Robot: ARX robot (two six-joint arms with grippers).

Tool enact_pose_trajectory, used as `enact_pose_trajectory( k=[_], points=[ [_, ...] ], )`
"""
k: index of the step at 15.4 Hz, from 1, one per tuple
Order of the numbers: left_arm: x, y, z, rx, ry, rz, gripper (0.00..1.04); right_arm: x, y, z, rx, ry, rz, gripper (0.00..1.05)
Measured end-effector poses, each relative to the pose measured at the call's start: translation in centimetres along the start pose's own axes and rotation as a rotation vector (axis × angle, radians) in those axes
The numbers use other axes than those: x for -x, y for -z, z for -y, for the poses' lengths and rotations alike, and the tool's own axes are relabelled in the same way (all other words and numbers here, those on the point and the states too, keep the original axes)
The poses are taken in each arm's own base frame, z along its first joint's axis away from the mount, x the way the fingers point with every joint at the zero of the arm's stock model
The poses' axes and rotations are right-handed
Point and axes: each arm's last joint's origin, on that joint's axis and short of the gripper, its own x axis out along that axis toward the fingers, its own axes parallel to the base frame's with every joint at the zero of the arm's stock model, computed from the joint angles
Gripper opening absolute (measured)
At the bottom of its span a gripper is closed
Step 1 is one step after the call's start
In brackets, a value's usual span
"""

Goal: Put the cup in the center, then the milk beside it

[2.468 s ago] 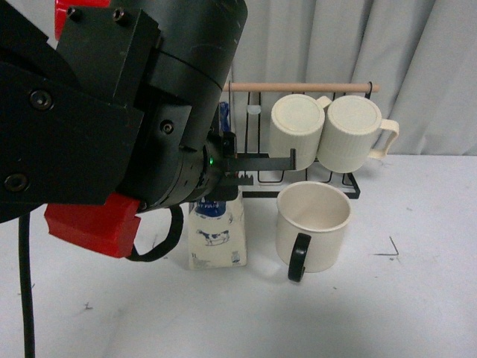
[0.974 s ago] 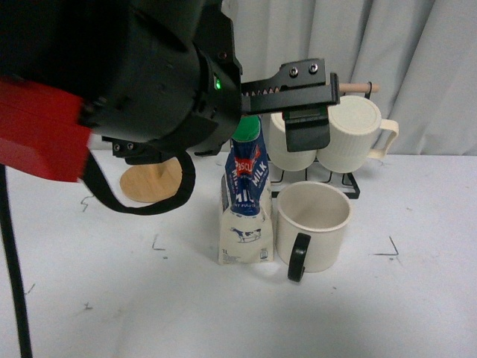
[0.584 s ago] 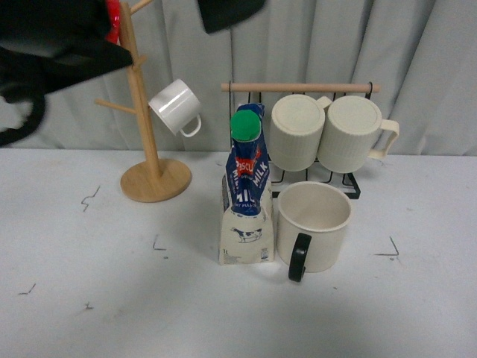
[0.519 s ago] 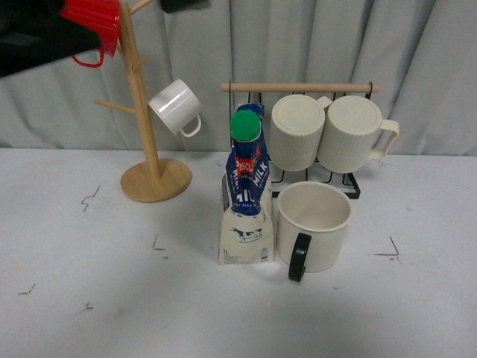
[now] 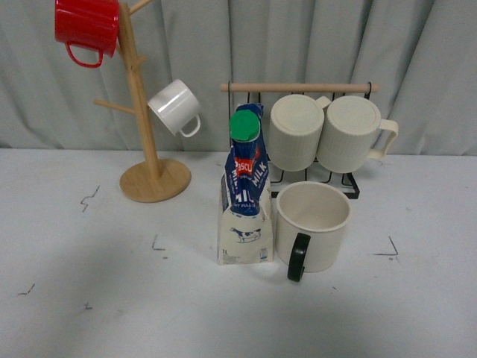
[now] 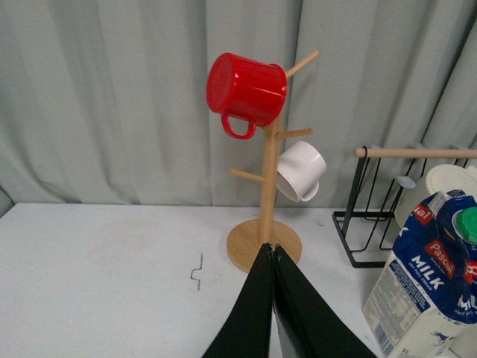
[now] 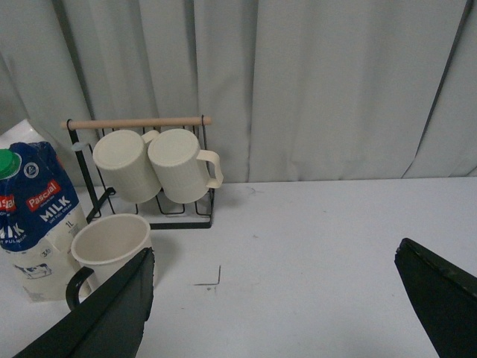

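Note:
The cup (image 5: 314,228), a wide cream mug with a black handle, stands upright on the white table in the front view, handle toward me. The milk (image 5: 245,200), a blue gable-top carton with a green cap, stands upright just left of it, close beside or touching. Neither arm shows in the front view. My left gripper (image 6: 273,247) is shut and empty, off to the left of the milk (image 6: 430,280). My right gripper (image 7: 274,257) is open wide and empty, to the right of the cup (image 7: 109,247) and the milk (image 7: 36,216).
A wooden mug tree (image 5: 143,112) with a red mug (image 5: 86,26) and a small white mug (image 5: 174,107) stands at the back left. A black wire rack (image 5: 309,153) with two ribbed cream mugs (image 5: 298,131) stands behind the cup. The table (image 5: 112,298) has small black corner marks.
The left arm, which filled the front view and held the milk, has let it go and drawn up and out of view. The milk now stands beside the cup.

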Motion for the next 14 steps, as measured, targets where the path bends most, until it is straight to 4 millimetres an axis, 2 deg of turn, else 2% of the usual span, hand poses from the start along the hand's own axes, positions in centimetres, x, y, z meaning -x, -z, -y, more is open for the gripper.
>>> enact_pose_trajectory(
  k=[1,5,7,14],
  points=[
    [0.6,0.4,-0.4,0.001,-0.004,0.012,0.02,0.0,0.0,0.0,0.0,0.0,0.0,0.98],
    [2.2,2.1,-1.5,-0.001,0.002,0.003,0.02,0.0,0.0,0.0,0.0,0.0,0.0,0.98],
    [2.9,2.8,-2.7,-0.001,-0.013,0.0,0.02,0.0,0.0,0.0,0.0,0.0,0.0,0.98],
    [4.3,4.2,-2.7,-0.002,0.006,0.008,0.02,0.0,0.0,0.0,0.0,0.0,0.0,0.98]
  ],
)
